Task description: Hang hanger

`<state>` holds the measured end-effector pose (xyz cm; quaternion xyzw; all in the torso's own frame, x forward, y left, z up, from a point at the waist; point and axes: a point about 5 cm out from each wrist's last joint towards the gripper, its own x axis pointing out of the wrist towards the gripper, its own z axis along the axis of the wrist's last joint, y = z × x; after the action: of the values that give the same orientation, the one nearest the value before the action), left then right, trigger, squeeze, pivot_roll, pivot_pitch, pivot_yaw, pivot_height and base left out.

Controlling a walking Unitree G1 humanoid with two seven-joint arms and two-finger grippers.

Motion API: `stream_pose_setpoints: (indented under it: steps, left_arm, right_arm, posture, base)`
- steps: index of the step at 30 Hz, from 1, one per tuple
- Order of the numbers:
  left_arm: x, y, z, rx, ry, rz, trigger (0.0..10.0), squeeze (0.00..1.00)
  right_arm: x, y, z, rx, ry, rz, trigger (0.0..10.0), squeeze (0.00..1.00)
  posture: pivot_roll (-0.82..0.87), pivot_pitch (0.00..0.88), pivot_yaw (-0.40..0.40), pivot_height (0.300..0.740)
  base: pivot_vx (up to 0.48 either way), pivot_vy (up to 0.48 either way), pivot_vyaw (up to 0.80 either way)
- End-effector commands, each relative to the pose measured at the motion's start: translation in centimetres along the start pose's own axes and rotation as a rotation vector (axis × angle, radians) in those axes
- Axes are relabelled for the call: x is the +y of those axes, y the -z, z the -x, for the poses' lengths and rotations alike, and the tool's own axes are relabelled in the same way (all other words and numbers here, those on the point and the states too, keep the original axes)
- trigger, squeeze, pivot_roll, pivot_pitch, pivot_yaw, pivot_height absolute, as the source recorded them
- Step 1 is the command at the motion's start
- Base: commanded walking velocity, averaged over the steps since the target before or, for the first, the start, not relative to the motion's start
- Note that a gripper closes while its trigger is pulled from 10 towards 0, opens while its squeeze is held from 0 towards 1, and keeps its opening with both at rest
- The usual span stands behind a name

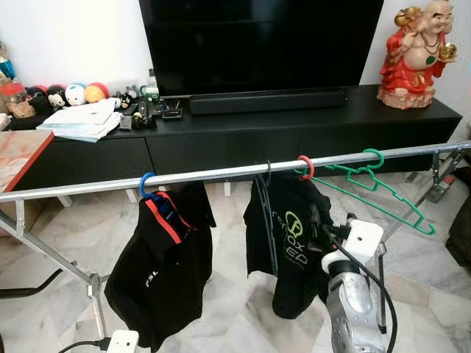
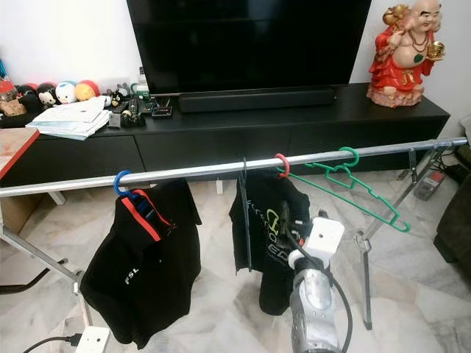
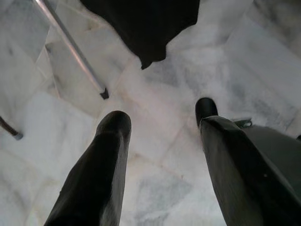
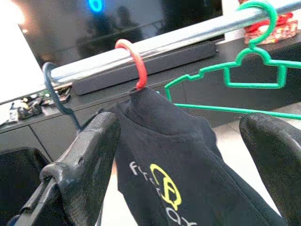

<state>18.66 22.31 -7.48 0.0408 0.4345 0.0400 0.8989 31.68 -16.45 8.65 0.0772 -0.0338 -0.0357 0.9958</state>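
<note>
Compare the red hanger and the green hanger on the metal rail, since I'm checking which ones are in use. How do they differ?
The red plastic hanger carries a black shirt with a yellow logo; the green plastic hanger is bare. The green one's full frame shows, slanting away from the rail; the red one shows just its hook. Both hook over the silver metal rail, side by side.

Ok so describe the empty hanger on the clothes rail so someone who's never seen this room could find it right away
Find the long silver rail running across in front of the black TV cabinet. Follow it toward the robot's right, past the red-hooked hanger carrying a black shirt. The green hanger comes next: it is bare, hanging tilted.
</note>
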Motion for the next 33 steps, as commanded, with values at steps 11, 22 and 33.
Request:
stream_pose_setpoints:
  steps: [11, 22, 33]
  left_arm:
    - [1.5, 2.5, 0.7, 0.079, -0.043, 0.058, 10.0, 0.0]
    - [1.3, 3.3, 0.9, 0.093, -0.041, 0.076, 10.0, 0.0]
    - [0.9, 3.8, 1.0, 0.115, -0.037, 0.081, 10.0, 0.0]
  right_arm:
    - [0.4, -0.5, -0.2, 0.0, -0.001, -0.002, 10.0, 0.0]
    - [0.3, -0.1, 0.2, 0.022, -0.003, 0.006, 10.0, 0.0]
    - [-0.2, 0.1, 1.0, 0.038, -0.001, 0.016, 10.0, 0.0]
  posture:
    - [0.0, 0.0, 0.066, 0.74]
    - [0.0, 0.0, 0.051, 0.74]
    - [0.0, 0.0, 0.038, 0.74]
  base:
    - [0.277, 0.0, 0.0]
    - [0.356, 0.0, 0.0]
    - [0.094, 0.0, 0.0]
